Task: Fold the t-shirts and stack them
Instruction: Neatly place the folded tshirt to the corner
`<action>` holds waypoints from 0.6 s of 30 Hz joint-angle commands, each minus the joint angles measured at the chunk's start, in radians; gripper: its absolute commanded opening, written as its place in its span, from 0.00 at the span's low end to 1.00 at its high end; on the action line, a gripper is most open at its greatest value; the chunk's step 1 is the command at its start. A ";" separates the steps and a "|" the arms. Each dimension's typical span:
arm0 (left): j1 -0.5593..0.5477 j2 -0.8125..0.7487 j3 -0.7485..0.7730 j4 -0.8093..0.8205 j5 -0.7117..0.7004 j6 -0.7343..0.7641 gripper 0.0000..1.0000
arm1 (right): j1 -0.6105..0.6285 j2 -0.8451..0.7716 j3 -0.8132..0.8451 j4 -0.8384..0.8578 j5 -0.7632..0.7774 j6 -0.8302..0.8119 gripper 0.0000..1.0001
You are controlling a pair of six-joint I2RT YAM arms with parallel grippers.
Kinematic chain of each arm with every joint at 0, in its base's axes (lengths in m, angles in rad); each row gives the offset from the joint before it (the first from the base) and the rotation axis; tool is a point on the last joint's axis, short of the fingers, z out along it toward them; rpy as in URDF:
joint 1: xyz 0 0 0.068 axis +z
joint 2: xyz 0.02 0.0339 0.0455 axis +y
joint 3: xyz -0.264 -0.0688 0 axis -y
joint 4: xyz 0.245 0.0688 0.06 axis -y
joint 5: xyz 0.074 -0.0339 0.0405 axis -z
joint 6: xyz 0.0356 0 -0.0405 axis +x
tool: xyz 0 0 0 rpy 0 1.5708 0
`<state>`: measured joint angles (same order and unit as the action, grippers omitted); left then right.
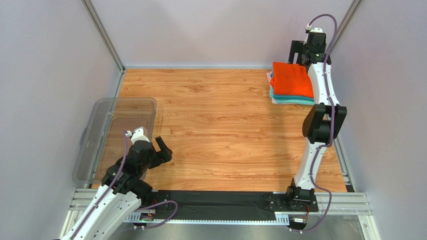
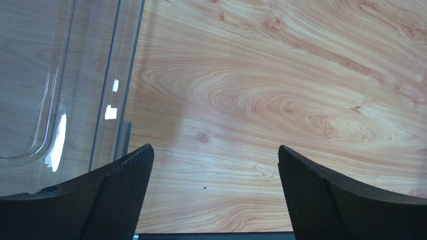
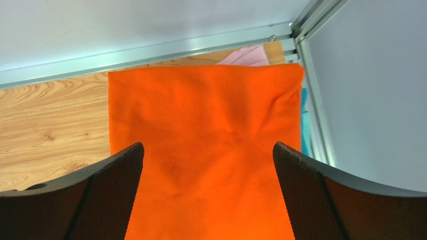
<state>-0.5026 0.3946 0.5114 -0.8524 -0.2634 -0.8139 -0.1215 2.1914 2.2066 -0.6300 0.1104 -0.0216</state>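
The folded t-shirts lie in a stack at the table's back right corner. The orange one (image 1: 292, 79) is on top, a teal one (image 1: 293, 99) shows beneath it, and a pink edge (image 1: 270, 77) sticks out at the left. My right gripper (image 1: 299, 56) hangs open just above the stack's far end. In the right wrist view the orange shirt (image 3: 205, 115) fills the gap between the open fingers of my right gripper (image 3: 208, 146), with pink (image 3: 248, 56) and teal (image 3: 303, 120) edges showing. My left gripper (image 1: 159, 152) stands open and empty over bare wood near the front left (image 2: 214, 150).
A clear plastic tub (image 1: 125, 100) lies along the table's left side, close beside my left gripper; its wall (image 2: 100, 75) shows in the left wrist view. Metal frame rails (image 3: 310, 100) and grey walls close in the stack's corner.
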 commanded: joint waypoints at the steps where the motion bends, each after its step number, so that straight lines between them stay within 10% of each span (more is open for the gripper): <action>1: -0.001 -0.003 0.029 0.009 -0.002 -0.010 1.00 | -0.024 0.074 0.067 -0.007 -0.049 0.051 1.00; 18: -0.002 0.049 0.039 -0.011 -0.025 -0.016 1.00 | -0.093 0.240 0.077 -0.011 -0.081 0.026 1.00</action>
<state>-0.5030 0.4370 0.5117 -0.8520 -0.2699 -0.8215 -0.2108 2.4344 2.2452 -0.6460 0.0349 0.0139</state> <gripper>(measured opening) 0.995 0.998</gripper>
